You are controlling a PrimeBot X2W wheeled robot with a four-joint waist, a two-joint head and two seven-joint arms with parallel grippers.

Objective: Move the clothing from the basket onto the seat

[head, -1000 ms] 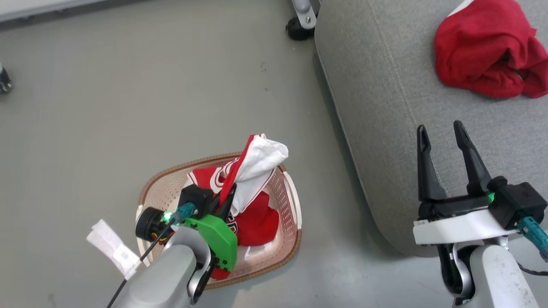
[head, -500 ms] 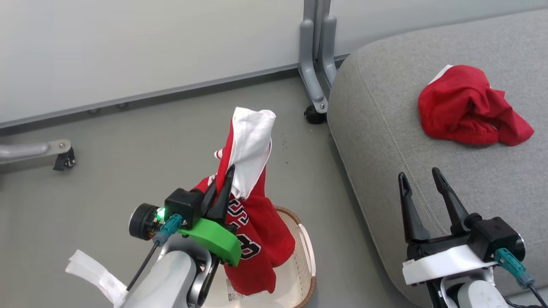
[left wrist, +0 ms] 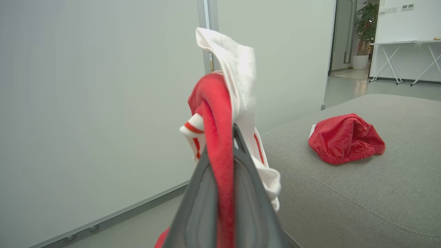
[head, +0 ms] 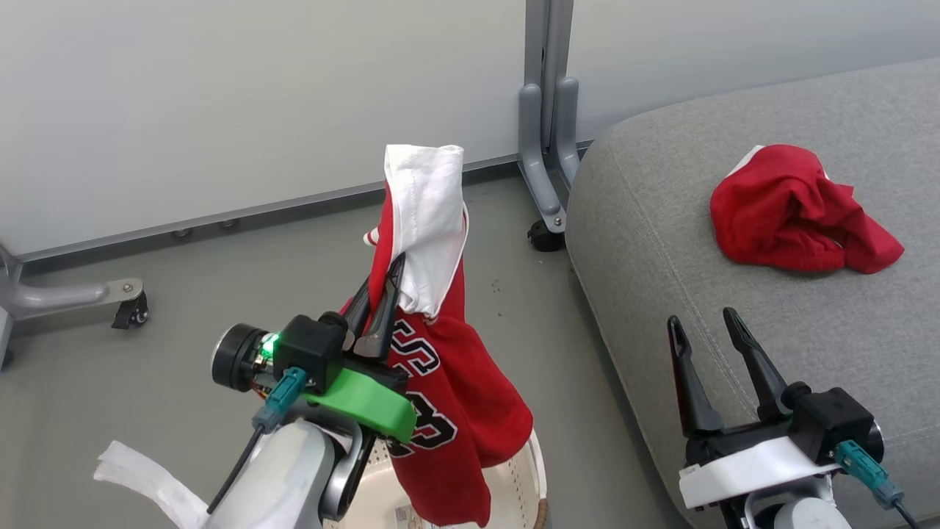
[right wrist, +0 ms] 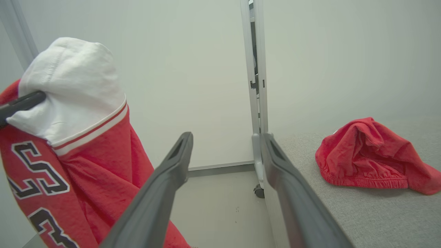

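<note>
**A:** Where's the jersey (head: 448, 397) rn?

**B:** It's in your left claw (head: 382, 283), w/ the fingers pinched together on the white-trimmed fold at the top. The long axis is vertical and the lettered part hangs down. The hem dangles at the basket (head: 532, 470) on the floor, can't tell if it's clear of it.

**A:** And the seat (head: 661, 242)?

**B:** It's to your right of the jersey, across a strip of floor. One red garment (head: 793, 213) lies crumpled on it, toward the back.

**A:** Right claw (head: 701, 319)?

**B:** Its fingers are apart and it holds nothing. It sits over the seat's near edge, so it's the nearer arm. The left has the load though, so I'd say you carry rightward w/ the left.

**A:** Risk?

**B:** Prob. the hanging tail catches the basket rim or drags up the cushion's side. Get height before you cross.
</note>
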